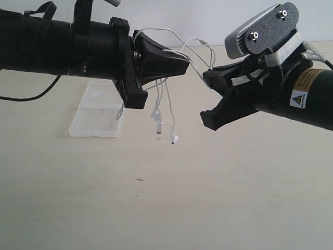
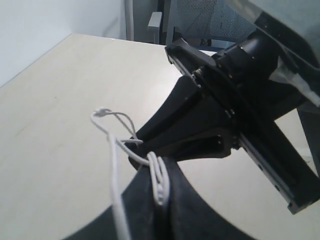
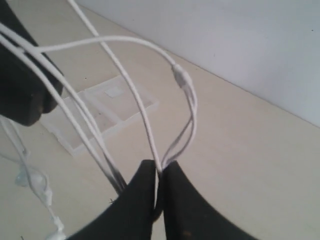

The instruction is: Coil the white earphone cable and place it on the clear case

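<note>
The white earphone cable (image 1: 195, 42) is stretched in loose loops between my two grippers, above the table. My left gripper (image 1: 183, 63) is shut on a bundle of its strands (image 2: 160, 180). Below it, the earbuds (image 1: 174, 138) and loose ends hang free in the air. My right gripper (image 1: 207, 77) faces the left one and is shut on several strands (image 3: 159, 167). The inline capsule (image 3: 182, 80) sits on the loop just beyond its tips. The clear case (image 1: 98, 112) lies open and flat on the table behind and below the left gripper, with a white sticker (image 1: 95, 94).
The pale wooden table (image 1: 166, 198) runs to a white wall at the back. A black robot cable (image 1: 31, 96) hangs under the left arm. In the left wrist view the right gripper's black body (image 2: 240, 100) looms close ahead, with a chair (image 2: 200, 15) behind the table.
</note>
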